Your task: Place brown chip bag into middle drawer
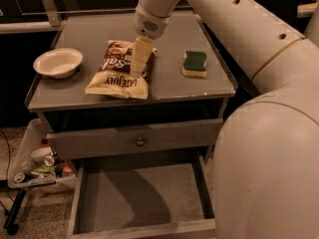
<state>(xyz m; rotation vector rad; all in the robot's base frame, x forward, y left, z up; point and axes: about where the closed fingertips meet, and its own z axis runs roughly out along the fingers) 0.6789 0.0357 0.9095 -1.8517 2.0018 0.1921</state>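
The brown chip bag (pixel 119 69) lies flat on the grey cabinet top, left of centre, its "LATE JULY" lettering facing the front edge. My gripper (pixel 137 69) reaches down from the top of the view and its tip is over the right part of the bag, well above its surface. The middle drawer (pixel 142 198) is pulled out below, a shallow grey tray with a bare floor. The bag is on the top, not in the drawer.
A white bowl (pixel 58 62) stands at the left of the cabinet top (pixel 199 91). A green-and-yellow sponge (pixel 194 63) lies at the right. A closed drawer front with a round knob (pixel 140 142) sits above the open drawer. A bin of clutter (pixel 40 166) is at the lower left. My arm fills the right side.
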